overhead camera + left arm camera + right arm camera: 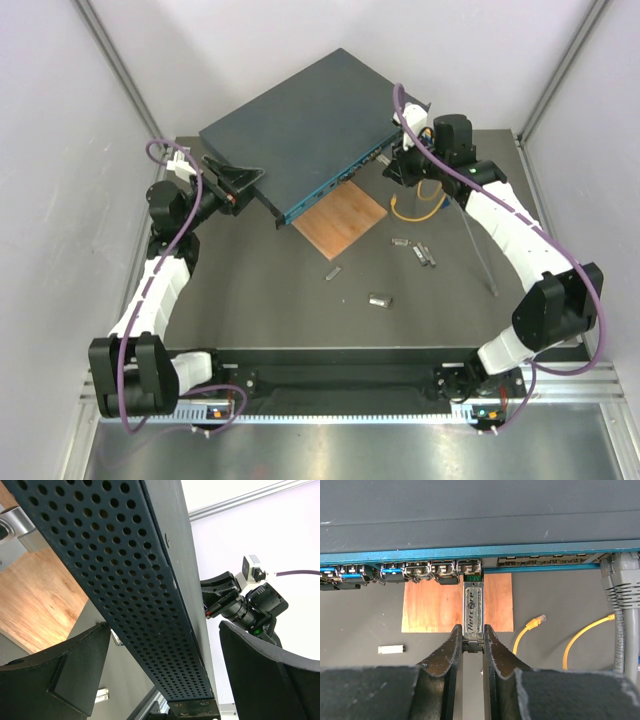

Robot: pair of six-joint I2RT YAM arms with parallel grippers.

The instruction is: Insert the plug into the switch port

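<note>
1. The switch (300, 130) is seen in the top view toward 12 o'clock on the table (280, 300). It is turned askew, with its teal front face directed toward about 5 o'clock.
2. The plug (473, 610), a narrow metal module, is clamped between the fingers of the right gripper (472, 632). The jaws are closed on its rear end.
3. In the right wrist view, the plug's long axis is laid from 6 to 12 o'clock. The port (469, 567) is found directly at 12 o'clock from the jaws.
4. The plug's green leading edge is seen right at the port mouth. Most of the body remains outside, so insertion is judged barely begun.
5. A straight push toward 12 o'clock along the plug's axis is judged to be needed. Any sideways drift could jam the tip against the neighbouring sockets at 9 o'clock.
6. The switch's perforated side wall is straddled by the left gripper (162, 627). Its jaws stand wide on either side, but whether they press on the wall cannot be told.
7. The right arm is plainly the nearer one to the port. The left is placed at the box's 8 o'clock side, probably as a brace.
8. A wooden square (435, 605) lies below the front face, and a yellow cable (530, 627) lies at 3 o'clock from it.
</note>
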